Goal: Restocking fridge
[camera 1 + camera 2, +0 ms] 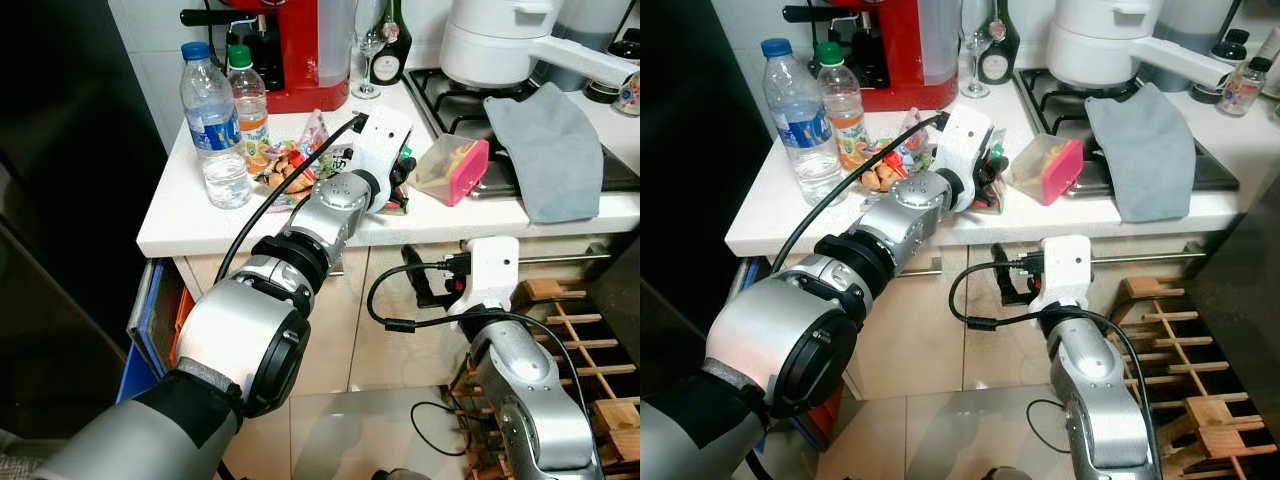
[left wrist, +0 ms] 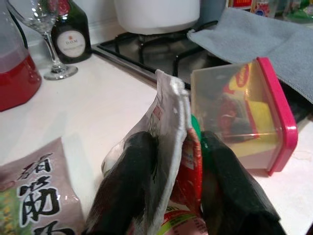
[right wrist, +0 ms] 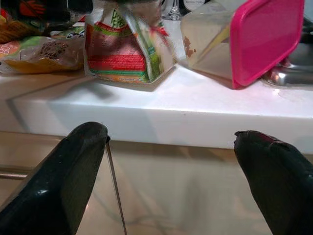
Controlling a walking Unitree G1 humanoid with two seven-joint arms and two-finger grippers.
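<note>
Reaching over the white countertop [image 1: 190,225] from the head views: left gripper [image 1: 400,180] at a red-and-green snack packet [image 1: 398,196], just beside the pink-lidded container [image 1: 452,168]; right gripper [image 1: 425,285] low, before the cabinet front

Pinching that packet's top edge in the left wrist view — black fingers [image 2: 127,188] closed on either side

Spread wide and empty in the right wrist view — fingertips [image 3: 80,161] below the counter edge
</note>
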